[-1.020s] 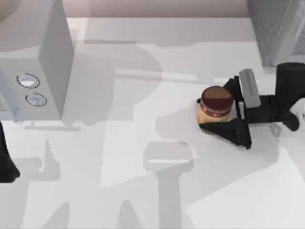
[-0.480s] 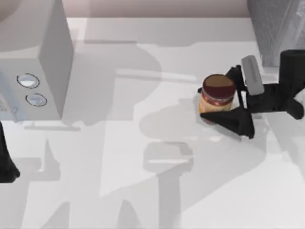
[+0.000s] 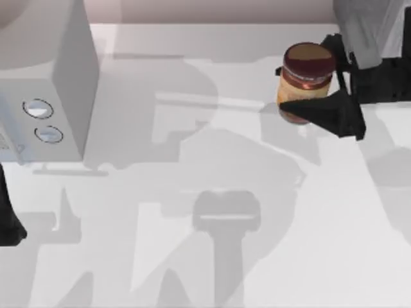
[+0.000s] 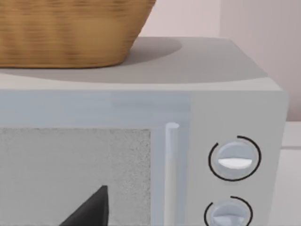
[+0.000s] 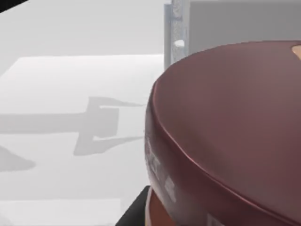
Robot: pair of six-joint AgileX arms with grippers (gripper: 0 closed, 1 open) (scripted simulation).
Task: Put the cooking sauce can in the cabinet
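One cooking sauce can [image 3: 307, 78] in right tool [image 3: 331, 80], cabinet [image 3: 369, 29] beside

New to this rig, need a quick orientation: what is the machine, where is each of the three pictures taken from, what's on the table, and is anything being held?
It is a pair of simulated AgileX arms at a white table, each ending in a two-finger hand. One picture looks down from above; the other two come from cameras on the wrists.

From above, the right hand is near the table's far right, closed on the small upright can with a dark maroon top and orange-yellow label. Right behind it stands the dark grey speckled cabinet. The right wrist picture sees the can's maroon top up close.

The left arm is parked at the left edge, facing the smooth pale-grey box with two round dials, which carries a woven basket.
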